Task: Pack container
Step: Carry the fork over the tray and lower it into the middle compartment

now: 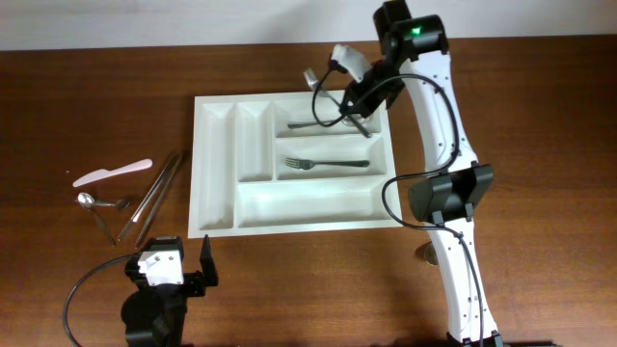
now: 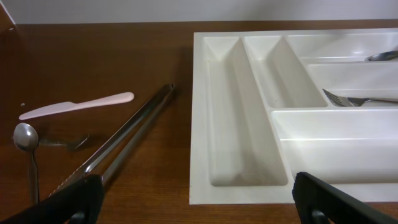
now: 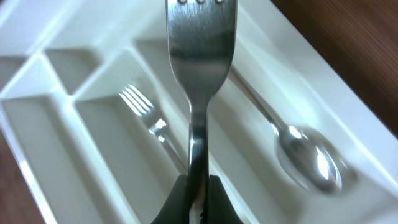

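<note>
Right end effector [image 3: 198, 194]: pinching fork [image 3: 200, 68] over cutlery tray [image 1: 197, 164], 1 o'clock, for stowing.
Left end effector [image 2: 198, 183]: spread, idle, 7 o'clock.

Pale pink knife [image 1: 113, 173] on brown wood counter [image 1: 308, 280]; spoon [image 1: 87, 200] near it; long steel tongs [image 2: 124, 134] beside both, lying diag.

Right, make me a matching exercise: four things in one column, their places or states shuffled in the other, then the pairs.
1. right claw
2. left claw
3. pale pink plastic knife
4. middle long compartment of the white plastic cutlery tray

A. on the wooden table, left of the tray
B. open, holding nothing
C. holds one silver metal fork, lying flat
D. shut on a second silver metal fork

Pairs: 1-D, 2-B, 3-A, 4-C
</note>
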Robot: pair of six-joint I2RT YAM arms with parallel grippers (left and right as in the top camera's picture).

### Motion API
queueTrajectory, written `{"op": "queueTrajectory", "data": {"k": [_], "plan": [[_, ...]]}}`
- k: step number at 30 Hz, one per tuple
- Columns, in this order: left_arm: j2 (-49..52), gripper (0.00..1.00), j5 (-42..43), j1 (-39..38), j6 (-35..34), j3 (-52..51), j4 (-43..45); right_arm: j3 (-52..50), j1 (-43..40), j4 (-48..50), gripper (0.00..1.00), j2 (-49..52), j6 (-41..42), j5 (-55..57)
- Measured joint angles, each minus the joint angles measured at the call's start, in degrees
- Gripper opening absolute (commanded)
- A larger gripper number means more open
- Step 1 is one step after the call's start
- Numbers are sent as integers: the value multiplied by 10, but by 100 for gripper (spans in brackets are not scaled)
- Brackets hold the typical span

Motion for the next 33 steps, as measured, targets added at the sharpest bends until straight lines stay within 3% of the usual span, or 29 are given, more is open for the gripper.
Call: {"op": "queueTrajectory", "data": {"k": [14,26,33], "plan": [[0,99,0,0,0,0,0,0,20,0,4,0,-87,-45],[0,99,0,0,0,0,0,0,37,-1,4,-9,-55,40],[0,99,0,0,0,0,0,-3,37,0,4,-102,-35,86]]}}
